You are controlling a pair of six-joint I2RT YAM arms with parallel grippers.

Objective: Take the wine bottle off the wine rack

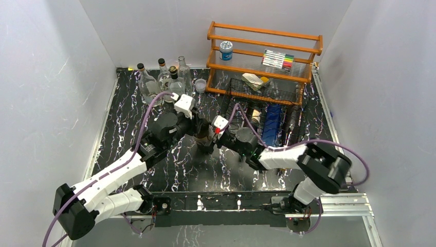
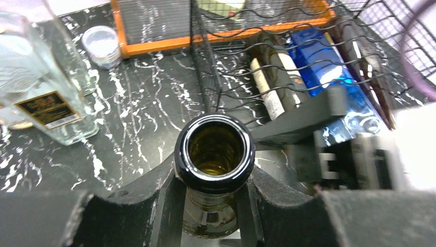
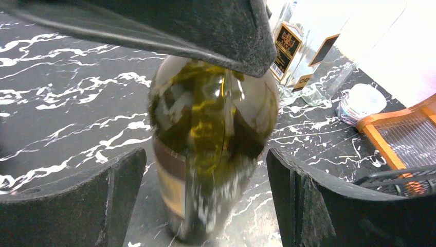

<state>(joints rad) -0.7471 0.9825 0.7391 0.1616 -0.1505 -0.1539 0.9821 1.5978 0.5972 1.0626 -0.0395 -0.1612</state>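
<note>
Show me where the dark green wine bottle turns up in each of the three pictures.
Top external: wine bottle at the centre, standing upright.
Left wrist: wine bottle at lower centre, open mouth toward the camera.
Right wrist: wine bottle at centre, seen side-on.
Shared landmark: the orange shelf.

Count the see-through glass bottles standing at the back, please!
4 clear glass bottles, bunched at the back left of the black marbled table: one leftmost, one behind, one in front, one rightmost. More could hide behind them.
</note>
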